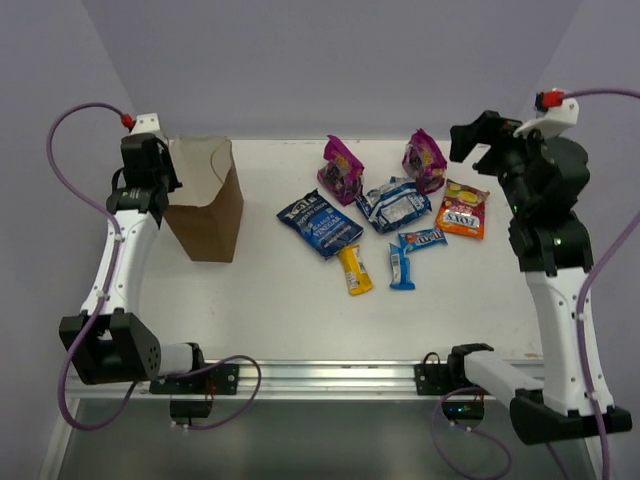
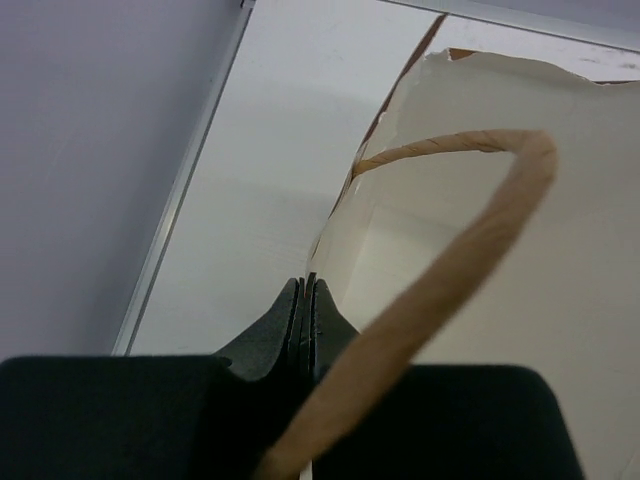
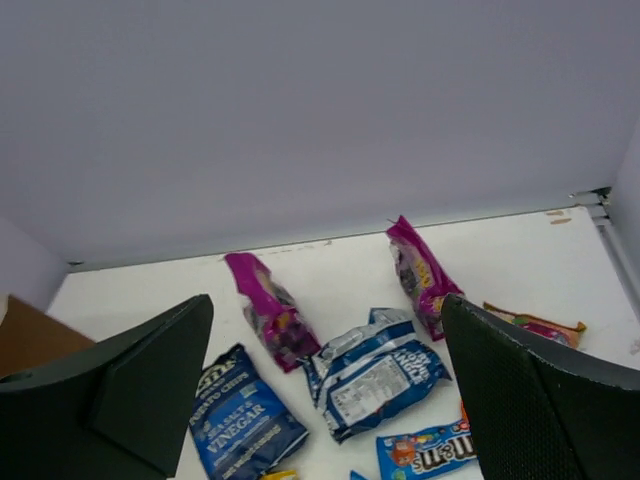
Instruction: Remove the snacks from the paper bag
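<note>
Snacks (image 1: 385, 225) are being left near the counter's (image 1: 270, 310) back edge; emptying seems nearly done. Paper bag (image 1: 210, 215), back left corner, is being pinched by the left hand (image 2: 306, 295); right hand (image 1: 475, 138) is being held wide apart. Next, checking inside.

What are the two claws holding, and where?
The left gripper pinches the brown kraft paper bag by its upper rim; the right gripper is open, empty.

dark blue bag (image 3: 245, 420) "VINEGAR", blue bar (image 3: 428, 452) "m&m's"
</note>
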You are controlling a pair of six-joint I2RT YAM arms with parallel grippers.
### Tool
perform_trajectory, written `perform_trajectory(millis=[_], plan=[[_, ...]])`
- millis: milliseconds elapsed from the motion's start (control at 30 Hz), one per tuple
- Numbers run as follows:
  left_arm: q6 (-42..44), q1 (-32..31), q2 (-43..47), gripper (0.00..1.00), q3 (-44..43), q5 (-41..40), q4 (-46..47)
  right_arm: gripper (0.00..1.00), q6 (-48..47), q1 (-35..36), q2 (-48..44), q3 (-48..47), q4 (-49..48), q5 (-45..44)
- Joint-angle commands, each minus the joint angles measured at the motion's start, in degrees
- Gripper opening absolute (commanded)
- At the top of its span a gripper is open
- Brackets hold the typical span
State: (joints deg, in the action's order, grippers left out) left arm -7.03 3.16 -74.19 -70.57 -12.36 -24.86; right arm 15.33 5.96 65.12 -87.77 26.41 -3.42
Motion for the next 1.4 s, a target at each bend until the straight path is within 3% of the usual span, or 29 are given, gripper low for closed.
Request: perform_trajectory(millis=[0,267,300,333,367,533,667,800,933,1067,1367], plan=[[-1.76,4.39,-4.37,0.00,-6.75,2.60,5.27,0.99,7.25,0.46,-6.04,9.53,-3.38,7.19],[-1.50,10.20,-13.61,0.00,-14.68,7.79,5.27,0.99,9.54,1.51,-14.23,17.10,-4.36,12.47],[-1.24,10.20,-13.78,0.04,-15.56,7.79,5.09,0.99,8.93,1.51,-15.02,17.36,-4.27,12.30],[-0.97,10.38,-13.70,0.10,-15.92,7.88,4.83,0.99,8.66,1.51,-15.37,17.45,-4.18,12.21],[-0.88,10.38,-13.44,0.24,-16.09,7.88,4.21,0.99,8.40,1.51,-15.81,17.37,-3.66,11.95],[-0.97,10.38,-10.71,0.53,-16.18,9.19,3.59,0.99,6.82,1.51,-17.13,15.87,-1.90,10.63],[-1.41,10.46,-8.69,0.83,-16.71,10.16,0.71,0.99,5.94,1.43,-17.84,13.68,-0.49,10.19],[-2.64,10.38,-3.18,0.99,-20.39,10.69,-4.92,0.99,3.84,1.51,-19.33,10.60,2.32,9.75],[-3.26,10.38,4.92,1.00,-22.95,12.96,-10.02,0.99,0.93,1.51,-22.49,8.41,2.77,6.77],[-4.22,8.71,15.81,1.00,-18.48,14.73,-8.54,0.99,-2.41,1.86,-26.70,6.38,2.24,3.51],[0.78,-7.37,28.48,1.00,-19.96,5.34,-14.16,0.99,-8.82,5.12,-35.41,7.43,0.93,-7.03]])
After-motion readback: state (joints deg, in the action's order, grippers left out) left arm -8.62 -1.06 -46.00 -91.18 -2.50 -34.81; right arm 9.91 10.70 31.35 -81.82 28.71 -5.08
